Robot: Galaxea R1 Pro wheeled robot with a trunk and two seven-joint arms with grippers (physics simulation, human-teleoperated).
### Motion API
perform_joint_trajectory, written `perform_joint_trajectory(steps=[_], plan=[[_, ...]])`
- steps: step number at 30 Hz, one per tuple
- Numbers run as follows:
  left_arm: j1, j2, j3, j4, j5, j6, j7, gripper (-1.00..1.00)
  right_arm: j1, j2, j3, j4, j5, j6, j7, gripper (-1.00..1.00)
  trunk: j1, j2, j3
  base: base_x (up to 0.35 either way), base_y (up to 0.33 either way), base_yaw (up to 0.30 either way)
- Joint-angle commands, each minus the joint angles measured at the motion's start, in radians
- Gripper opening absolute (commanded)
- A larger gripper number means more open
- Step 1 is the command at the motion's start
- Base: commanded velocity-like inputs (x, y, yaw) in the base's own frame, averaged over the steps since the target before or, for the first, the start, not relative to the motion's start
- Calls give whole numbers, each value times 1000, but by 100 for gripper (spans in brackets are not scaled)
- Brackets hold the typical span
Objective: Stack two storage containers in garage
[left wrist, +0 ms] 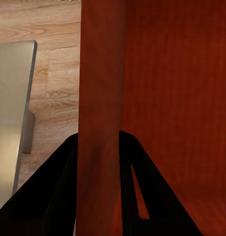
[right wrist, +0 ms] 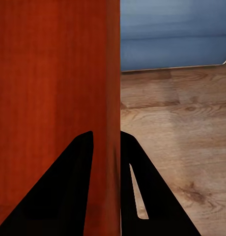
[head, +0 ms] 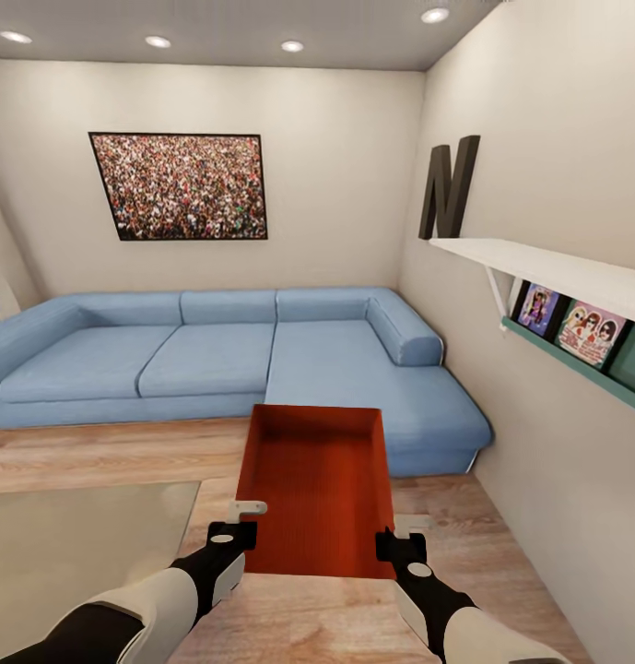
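I am in the living room, facing the blue corner sofa (head: 216, 355). One red-orange storage container (head: 317, 489) hangs in front of me above the wood planks, open side up. My left gripper (head: 240, 527) is shut on its left wall, and my right gripper (head: 396, 539) is shut on its right wall. In the left wrist view the dark fingers (left wrist: 59, 196) straddle the container's wall (left wrist: 100, 88). The right wrist view has the same clamp, fingers (right wrist: 69, 191) on either side of the wall (right wrist: 110, 73). The garage is out of view.
A pale low table (head: 68, 544) lies at my left front. The right wall carries a white shelf (head: 557, 267) with pictures under it at head height. The sofa's chaise (head: 418, 406) reaches toward me just past the container. Light wood floor (head: 105, 452) runs between table and sofa.
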Motion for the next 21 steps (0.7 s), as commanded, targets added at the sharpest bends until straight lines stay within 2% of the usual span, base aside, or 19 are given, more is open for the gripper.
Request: perform_joint_trajectory(steps=[1, 21], plan=[[0, 2, 20, 4, 15, -5, 34, -100, -1, 1, -30, -19, 16, -22, 0, -100, 0, -1, 0, 0, 0, 78], [0, 2, 20, 5, 17, -6, 33, -100, -1, 1, -30, -19, 16, -21, 0, -100, 0, -1, 32, 0, 0, 105]])
